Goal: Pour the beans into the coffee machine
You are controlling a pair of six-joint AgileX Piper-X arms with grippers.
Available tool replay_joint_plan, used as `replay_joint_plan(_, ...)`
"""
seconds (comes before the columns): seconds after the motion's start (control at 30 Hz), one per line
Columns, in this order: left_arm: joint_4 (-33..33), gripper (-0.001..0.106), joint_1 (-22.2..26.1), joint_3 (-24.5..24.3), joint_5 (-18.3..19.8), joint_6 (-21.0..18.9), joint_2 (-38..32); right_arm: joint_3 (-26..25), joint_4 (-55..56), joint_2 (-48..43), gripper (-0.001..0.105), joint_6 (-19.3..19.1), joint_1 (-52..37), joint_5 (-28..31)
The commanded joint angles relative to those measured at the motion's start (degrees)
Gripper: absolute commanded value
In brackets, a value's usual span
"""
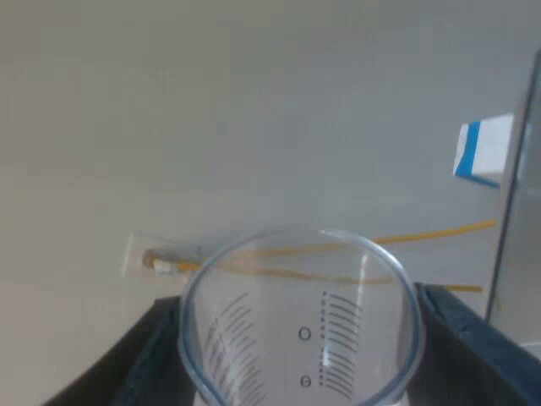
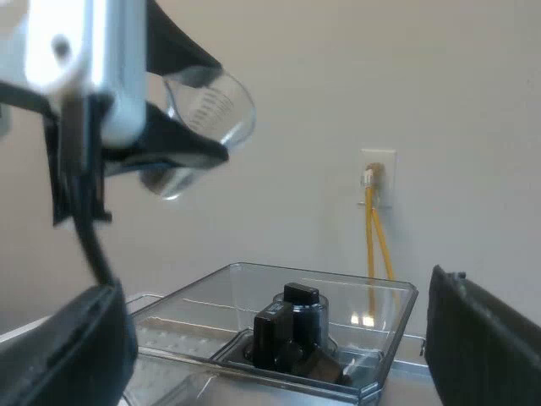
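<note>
— Between the left claw's (image 1: 300,304) black fingers sits the measuring glass (image 2: 218,108), clenched at its sides and tipped well over.

— Any beans in it?

— None can be made out, neither in the glass nor in the bean hopper (image 2: 390,311) below that claw. The hopper looks open at the top, with a black part (image 2: 292,334) standing in its middle.

— What could go wrong?

— The glass seems to hang nearer the hopper's edge than its middle, though depth is hard to judge. If beans come out there, they would likely scatter over the machine's top instead of dropping in. Smooth clear walls may also turn or slip in the grip as the wrist rolls.

— And the other arm?

— The right claw (image 2: 275,283) is released, its fingers spread wide and holding nothing, low and close to the hopper. A lower sweep by the left arm might meet it.

— Farther out?

— Beyond the claws, a wall socket (image 2: 378,173) with a yellow cable (image 2: 376,237) hanging from it. Past the glass there is also a blue-and-white thing (image 1: 483,150) and an upright pale edge (image 1: 511,211); what they are cannot be told. None of these blocks the pour.
</note>
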Motion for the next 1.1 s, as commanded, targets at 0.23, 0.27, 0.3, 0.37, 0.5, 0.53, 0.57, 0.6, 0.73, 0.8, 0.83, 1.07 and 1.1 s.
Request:
replay_joint_plan(0.23,-1.0,0.013,-0.5,-0.5,-2.6,16.1,0.5,-0.7,-0.8,-0.2,0.074,0.6,-0.3,-0.5)
replay_joint_plan(0.27,-1.0,0.013,-0.5,-0.5,-2.6,16.8,0.5,-0.7,-0.8,-0.2,0.074,0.6,-0.3,-0.5)
replay_joint_plan(0.3,-1.0,0.013,-0.5,-0.5,-2.6,18.6,0.5,-0.7,-0.8,-0.2,0.074,0.6,-0.3,-0.5)
replay_joint_plan(0.37,-1.0,0.013,-0.5,-0.5,-2.6,22.2,0.5,-0.7,-0.8,-0.2,0.074,0.6,-0.3,-0.5)
replay_joint_plan(0.5,-1.0,0.013,-0.5,-0.5,-2.6,28.5,0.5,-0.7,-0.8,-0.2,0.074,0.6,-0.3,-0.5)
replay_joint_plan(0.53,-1.0,0.013,-0.5,-0.5,-2.6,32.7,0.5,-0.7,-0.8,-0.2,0.074,0.6,-0.3,-0.4)
replay_joint_plan(0.57,-1.0,0.013,-0.5,-0.5,-2.6,33.8,0.5,-0.7,-0.6,-0.2,0.074,0.6,-0.3,-0.3)
replay_joint_plan(0.6,-1.0,0.013,-0.5,-0.5,-2.6,35.4,0.5,-0.7,-0.6,-0.2,0.074,0.6,-0.3,-0.3)
replay_joint_plan(0.73,-1.0,0.013,-0.5,-0.5,-2.6,38.6,0.5,-0.7,-0.6,-0.2,0.074,1.9,-0.3,-0.2)
replay_joint_plan(0.8,-1.0,0.013,-0.5,-0.5,-1.9,41.5,0.5,-0.7,-0.6,-0.2,0.074,2.0,-0.3,-0.2)
replay_joint_plan(0.83,-1.0,0.013,-0.5,-0.5,-0.9,42.3,0.5,-0.7,-0.6,-0.2,0.074,2.0,-0.3,-0.2)
replay_joint_plan(1.07,-1.0,0.013,-0.5,-0.5,1.4,47.0,0.5,-0.7,-0.6,-0.2,0.074,2.0,-0.3,-0.2)
replay_joint_plan(1.1,-1.0,0.013,-0.5,-0.5,1.8,47.9,0.5,-0.7,-0.6,-0.2,0.074,2.0,-0.3,-0.2)
